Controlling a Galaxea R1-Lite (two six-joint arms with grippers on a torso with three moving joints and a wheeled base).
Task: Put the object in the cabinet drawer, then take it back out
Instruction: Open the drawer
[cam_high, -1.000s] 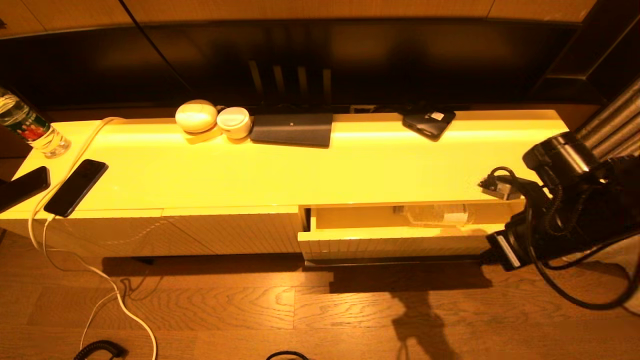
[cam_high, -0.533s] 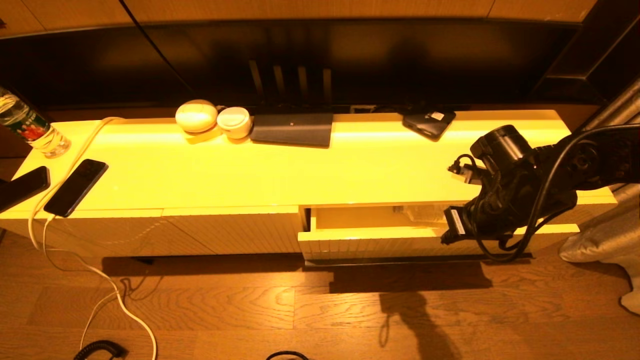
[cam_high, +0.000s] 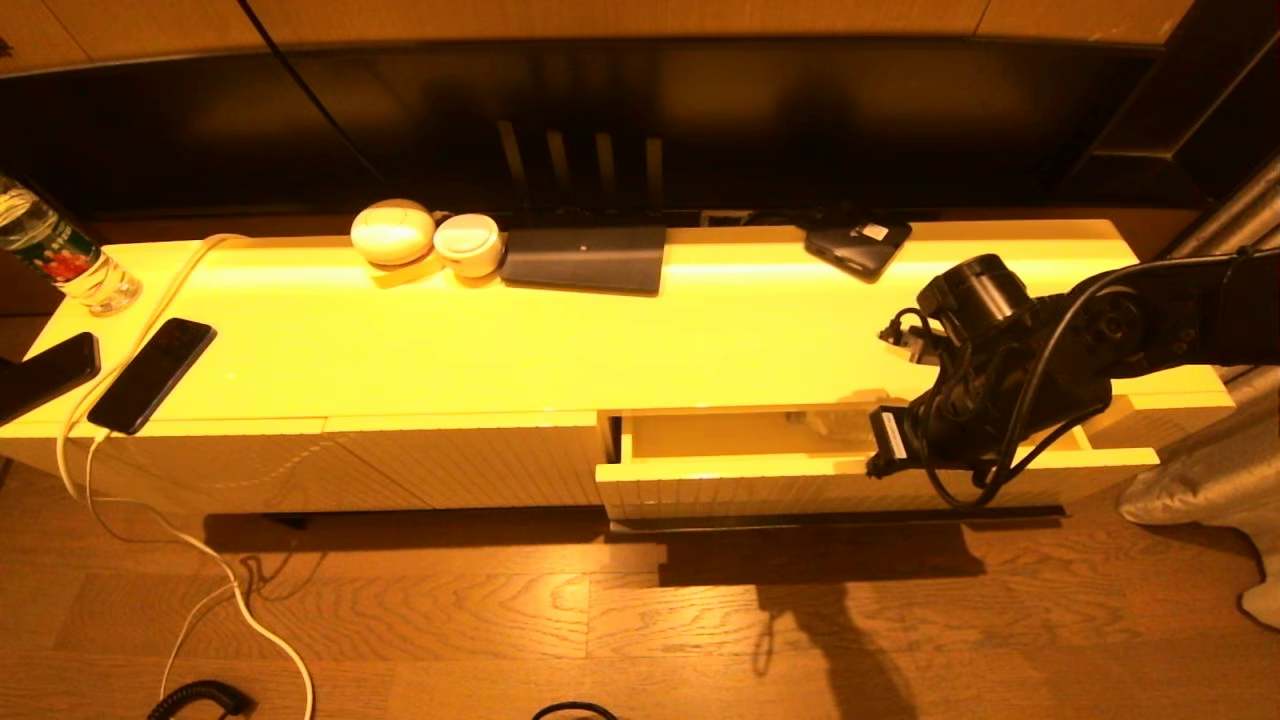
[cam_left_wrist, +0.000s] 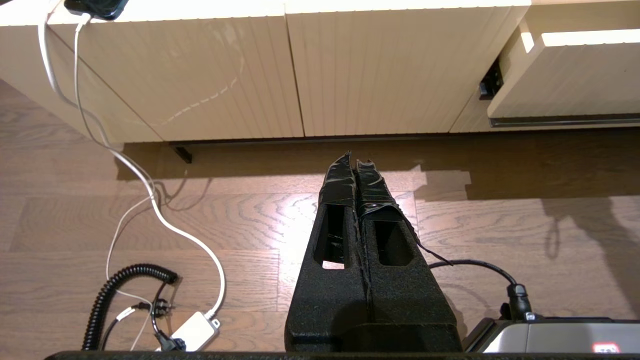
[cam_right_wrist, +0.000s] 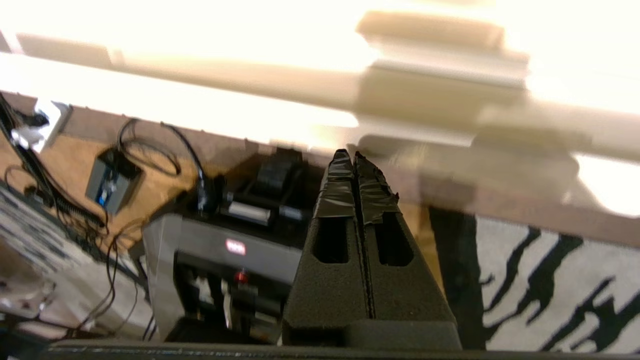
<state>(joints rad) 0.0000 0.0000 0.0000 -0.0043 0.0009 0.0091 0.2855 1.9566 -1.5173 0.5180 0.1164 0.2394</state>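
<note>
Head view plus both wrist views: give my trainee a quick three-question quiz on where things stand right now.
1. True or false: the cabinet drawer stands open.
2. The right hand is: A) open, B) shut on the bottle, C) shut and empty.
3. Where is the small clear bottle?

Key:
1. True.
2. C; its fingers press together with nothing between them.
3. Lying inside the open drawer, partly hidden by the right arm.

The left hand hangs shut over the floor.

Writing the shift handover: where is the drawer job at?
Done: clear bottle lies inside the open drawer.
In hand: right gripper, shut and empty, sits at the drawer's right end.
Left: take the bottle out.
Left gripper is shut, parked over the floor.
</note>
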